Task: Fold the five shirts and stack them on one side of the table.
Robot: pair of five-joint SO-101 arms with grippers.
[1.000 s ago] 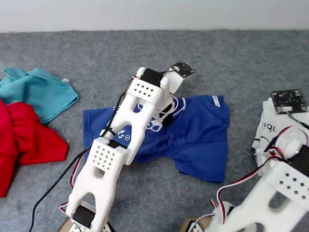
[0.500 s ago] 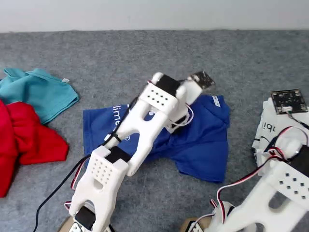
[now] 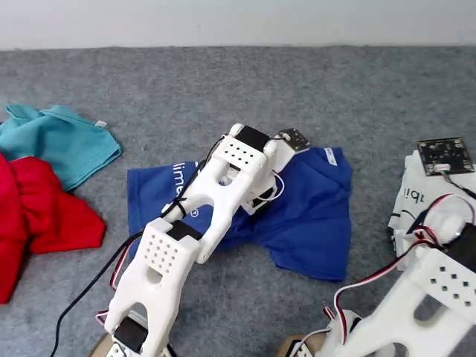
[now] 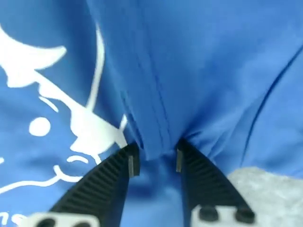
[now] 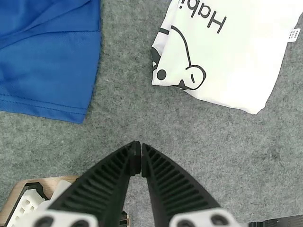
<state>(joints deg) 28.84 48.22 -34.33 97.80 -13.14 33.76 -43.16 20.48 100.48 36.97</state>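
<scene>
The blue shirt lies crumpled in the middle of the grey table, white print up. My left arm leans over it, and in the left wrist view my left gripper is shut on a raised fold of the blue shirt. A folded white shirt with black print lies at the table's right side. My right gripper is shut and holds nothing, above bare table between the blue shirt's hem and the white shirt.
A teal shirt and a red shirt lie bunched at the left edge. The right arm stands at the lower right, partly over the white shirt. Grey table stretches behind the blue shirt.
My left wrist swung right across the blue shirt, then dropped back slightly toward it, uncovering print on the shirt's left part. The right arm stayed still.
</scene>
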